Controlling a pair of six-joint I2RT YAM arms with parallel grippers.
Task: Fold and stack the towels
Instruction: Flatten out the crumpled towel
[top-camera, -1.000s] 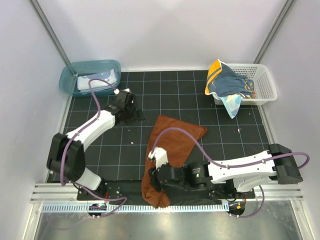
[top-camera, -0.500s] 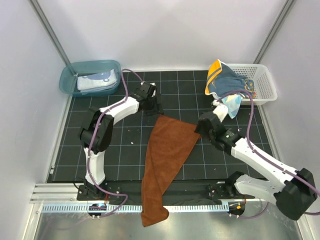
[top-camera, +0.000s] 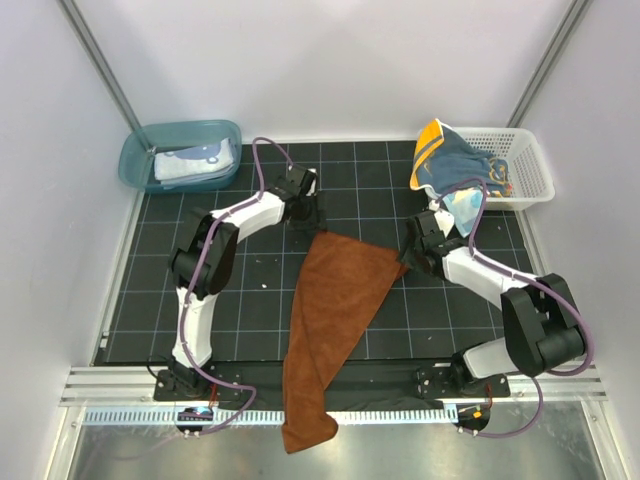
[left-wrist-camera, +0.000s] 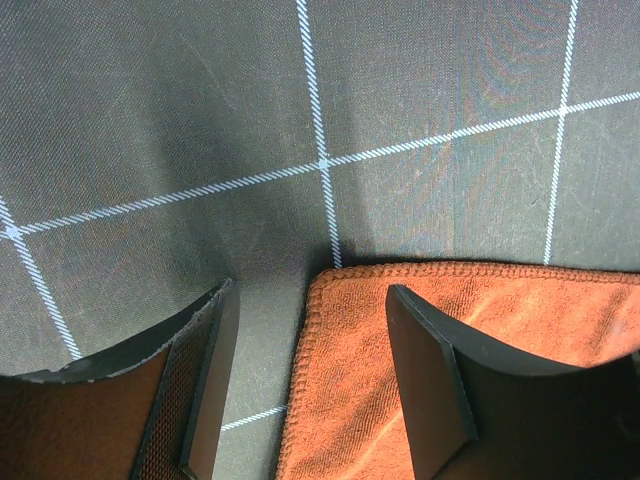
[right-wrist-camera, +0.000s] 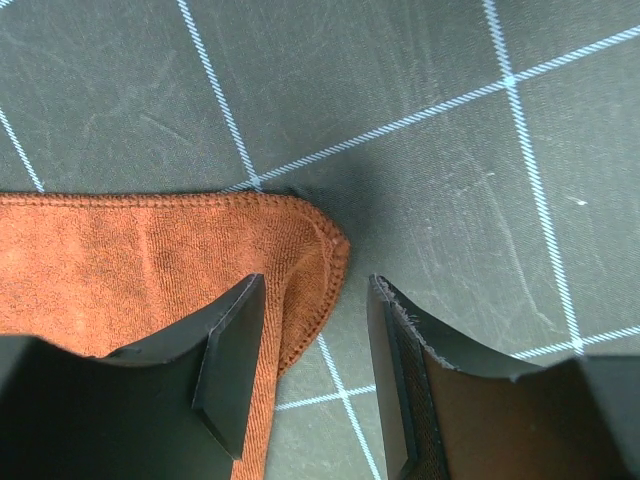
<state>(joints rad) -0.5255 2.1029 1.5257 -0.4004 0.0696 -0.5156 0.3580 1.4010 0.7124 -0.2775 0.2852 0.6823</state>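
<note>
rust-brown towel (top-camera: 335, 300) lay spread on the grid mat (top-camera: 250, 290), its near end hanging off the front edge (only the top view showed that). wrist views showed left gripper (left-wrist-camera: 310, 300) and right gripper (right-wrist-camera: 315, 285) each part-open astride a far corner, gripping nothing.

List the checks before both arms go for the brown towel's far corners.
1. left gripper open: ok.
2. right gripper open: ok.
3. brown towel corner between the left jaws: ok.
4. Its other far corner between the right jaws: ok.
5. Towel fully on the mat: not ok, near end overhangs the front edge.
6. Fingertips low enough to pinch: cannot tell.
</note>
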